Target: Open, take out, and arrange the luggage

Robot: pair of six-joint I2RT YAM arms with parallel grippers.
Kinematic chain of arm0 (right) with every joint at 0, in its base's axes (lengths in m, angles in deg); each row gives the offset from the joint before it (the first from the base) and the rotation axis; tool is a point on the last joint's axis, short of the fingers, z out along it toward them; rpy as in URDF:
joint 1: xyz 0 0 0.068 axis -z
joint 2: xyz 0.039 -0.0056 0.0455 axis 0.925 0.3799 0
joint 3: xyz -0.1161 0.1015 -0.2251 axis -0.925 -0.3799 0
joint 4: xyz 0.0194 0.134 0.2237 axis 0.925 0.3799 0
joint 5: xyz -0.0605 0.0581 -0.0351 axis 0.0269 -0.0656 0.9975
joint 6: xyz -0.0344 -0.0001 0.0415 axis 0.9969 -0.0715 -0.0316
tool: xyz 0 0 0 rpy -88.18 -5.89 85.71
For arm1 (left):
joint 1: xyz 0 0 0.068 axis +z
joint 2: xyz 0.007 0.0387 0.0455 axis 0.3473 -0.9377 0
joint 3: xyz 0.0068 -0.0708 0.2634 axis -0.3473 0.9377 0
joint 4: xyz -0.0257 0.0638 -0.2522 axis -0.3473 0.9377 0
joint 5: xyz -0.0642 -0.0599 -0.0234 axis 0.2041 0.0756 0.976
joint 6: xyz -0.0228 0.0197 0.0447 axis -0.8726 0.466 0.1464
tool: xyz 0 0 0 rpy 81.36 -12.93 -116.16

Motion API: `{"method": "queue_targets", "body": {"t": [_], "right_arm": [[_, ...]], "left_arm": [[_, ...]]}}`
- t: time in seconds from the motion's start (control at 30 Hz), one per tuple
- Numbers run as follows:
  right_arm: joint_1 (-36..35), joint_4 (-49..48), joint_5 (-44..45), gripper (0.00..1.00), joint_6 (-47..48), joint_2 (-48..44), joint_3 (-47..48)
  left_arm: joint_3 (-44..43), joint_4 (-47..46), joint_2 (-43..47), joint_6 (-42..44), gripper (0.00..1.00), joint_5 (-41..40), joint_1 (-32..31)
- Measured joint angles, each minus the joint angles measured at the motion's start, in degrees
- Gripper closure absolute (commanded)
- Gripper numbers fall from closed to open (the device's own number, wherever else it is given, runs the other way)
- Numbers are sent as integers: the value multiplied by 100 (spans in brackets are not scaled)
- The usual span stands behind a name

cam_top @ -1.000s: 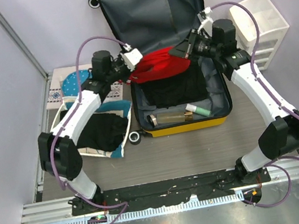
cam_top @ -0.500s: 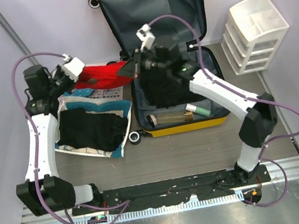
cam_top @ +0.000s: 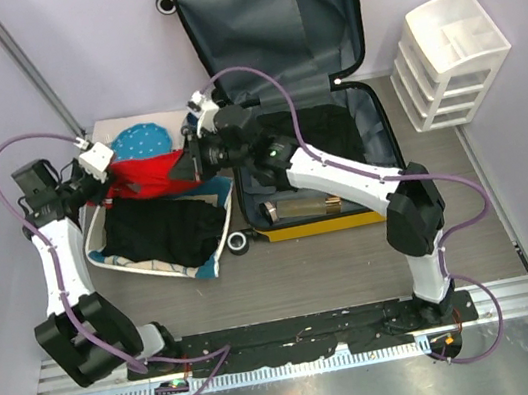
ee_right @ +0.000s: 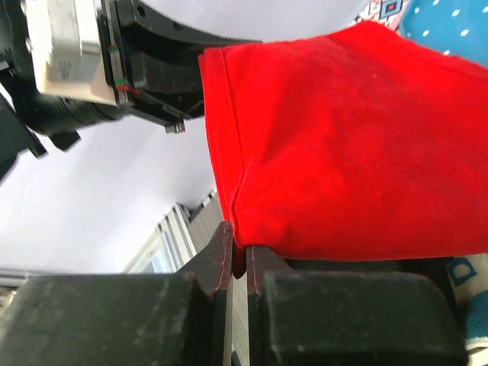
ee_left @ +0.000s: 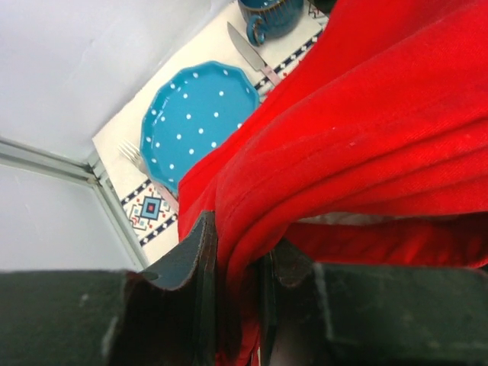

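Red cloth point(cam_top: 143, 173) is stretched between the left pincer point(ee_left: 236, 293) and right pincer point(ee_right: 239, 255), each clamped on an edge, left of the luggage point(cam_top: 274, 13), which lies open at the table's point(cam_top: 336, 261) rear. Risk: pulling apart could slip one grip, dropping cloth onto the plate point(ee_left: 200, 118).

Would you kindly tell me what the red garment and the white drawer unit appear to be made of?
The red garment looks like soft matte cloth, probably a cotton-like knit or weave: it creases, drapes, and has a stitched hem. The white drawer unit looks like smooth moulded plastic, slightly translucent, with thin rigid walls; the exact plastic cannot be told.
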Motion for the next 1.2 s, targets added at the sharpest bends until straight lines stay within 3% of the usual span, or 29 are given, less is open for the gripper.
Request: {"method": "queue_targets", "body": {"t": [0.13, 0.27, 0.43, 0.5, 0.6, 0.73, 0.8, 0.87, 0.9, 1.03, 1.2], "right_arm": [[-269, -203, -37, 99, 343, -61, -494], [-531, -216, -258, 99, 697, -68, -920], [-675, -61, -603, 99, 1086, -68, -1255], [-715, 4, -750, 99, 1193, -66, -1440], [-752, 83, -903, 91, 1294, -57, -1672], [-780, 251, -1104, 56, 1530, -15, -1770], [-841, 481, -1290, 45, 1720, -15, -1770], [-883, 686, -1405, 42, 1919, -20, -1751], [-885, 828, -1462, 41, 2039, -33, -1731], [-673, 1545, -1902, 40, 2420, -212, -1534], [258, 1711, -1961, 39, 2402, -481, -898]], "left_arm": [[334, 214, 142, 531, 100, 254, 258], [413, 1047, 186, 1537, 100, 463, 481], [413, 2441, 179, 3045, 86, 372, 603], [415, 3025, 133, 3602, 76, 240, 612], [507, 3576, 17, 4175, 68, 24, 614], [787, 3801, -63, 4548, 51, -190, 680], [776, 3936, -76, 4658, 38, -247, 723], [645, 4205, -76, 4750, 21, -260, 796], [511, 4419, -76, 4771, 18, -264, 850], [-435, 4999, -142, 4789, 16, -190, 1078], [-1436, 5064, -413, 4138, 17, 247, 1172]]}}
